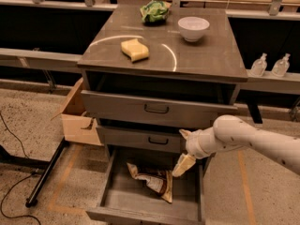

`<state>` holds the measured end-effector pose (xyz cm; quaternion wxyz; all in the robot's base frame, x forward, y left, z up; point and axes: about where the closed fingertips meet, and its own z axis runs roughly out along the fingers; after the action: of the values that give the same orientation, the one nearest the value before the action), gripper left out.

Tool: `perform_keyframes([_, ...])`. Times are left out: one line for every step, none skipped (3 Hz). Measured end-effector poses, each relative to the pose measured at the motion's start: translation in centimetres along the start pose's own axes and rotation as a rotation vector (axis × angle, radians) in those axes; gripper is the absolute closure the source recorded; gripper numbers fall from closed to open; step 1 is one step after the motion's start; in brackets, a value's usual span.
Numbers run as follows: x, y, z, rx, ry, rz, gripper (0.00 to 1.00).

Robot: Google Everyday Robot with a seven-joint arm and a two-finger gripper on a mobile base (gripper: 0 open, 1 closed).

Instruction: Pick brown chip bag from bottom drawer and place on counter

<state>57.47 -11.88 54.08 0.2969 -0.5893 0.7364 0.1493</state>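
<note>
The brown chip bag [152, 179] lies crumpled in the open bottom drawer [123, 198], near its middle. My gripper [183, 149] reaches in from the right on a white arm. It hangs over the drawer's right side, above and just right of the bag, apart from it. Its cream fingers [183, 165] are spread open and hold nothing. The counter [211, 55] is the glossy grey-brown top of the cabinet, well above the gripper.
A yellow wavy sponge [134, 49], a green snack bag [154, 11] and a white bowl [193, 28] sit on the counter. Two handled drawers [154, 109] stick out above the bottom one. A cardboard box [77, 116] and a black stand leg [47, 172] are at left.
</note>
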Motion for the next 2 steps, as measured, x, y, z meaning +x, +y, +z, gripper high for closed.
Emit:
perform_keyframes([2.5,0.4,3.3,-0.073,0.031,0.009,0.00])
perform_keyframes([4.3,1.3,5.7,-0.113,0.040,0.013,0.00])
